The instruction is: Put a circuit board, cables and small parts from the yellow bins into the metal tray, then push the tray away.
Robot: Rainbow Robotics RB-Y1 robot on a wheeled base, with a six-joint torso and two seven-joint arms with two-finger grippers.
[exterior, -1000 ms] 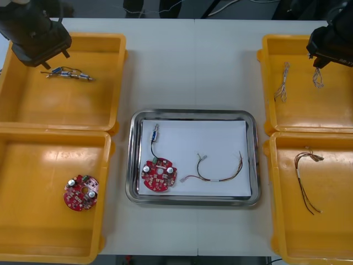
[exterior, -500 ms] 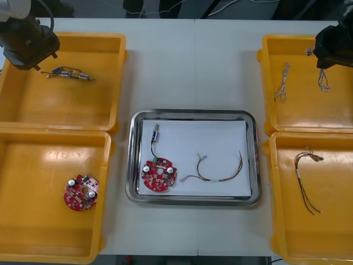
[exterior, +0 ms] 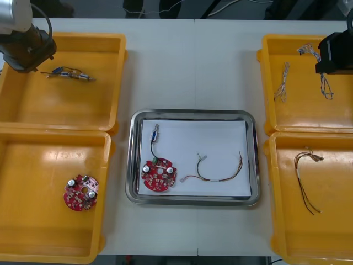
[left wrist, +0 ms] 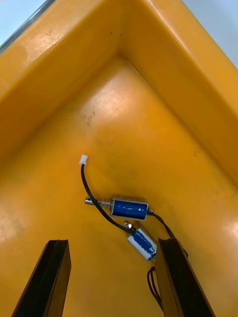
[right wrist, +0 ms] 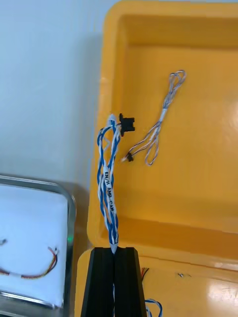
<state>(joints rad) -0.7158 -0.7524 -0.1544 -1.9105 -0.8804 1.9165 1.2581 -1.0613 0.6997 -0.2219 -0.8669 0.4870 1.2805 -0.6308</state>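
Evidently the cable step is in hand. A twisted blue and white cable (right wrist: 109, 183) (exterior: 324, 83) is gripped by the right gripper (right wrist: 114, 250) (exterior: 333, 52), whose black fingers are pressed almost together on the middle of it. The cable is held over the far yellow plastic bin on the right (exterior: 298, 113) (right wrist: 198, 208), near its tray-side wall, and one end is tipped by a small black connector. A second pale twisted cable (right wrist: 158, 124) (exterior: 282, 83) is seen on that bin's floor.

The next move is judged to be a carry across to the shiny metal tray with the white inside (exterior: 193, 113). The limp cable is likely to swing, so it should be brought well over the rim before the fingers are parted. A round red circuit board (exterior: 159, 175), a black cable (exterior: 152, 148) and a red and yellow cable (exterior: 220, 172) are already laid in the tray, so a bare patch of white must be chosen.

The left gripper (left wrist: 113, 242) (exterior: 25, 52) is held over the far yellow bin on the left (exterior: 66, 107), its fingers spread wide with nothing gripped. Small blue metal parts (left wrist: 129, 209) (exterior: 69, 74) on black leads are seen on the floor just beyond them.
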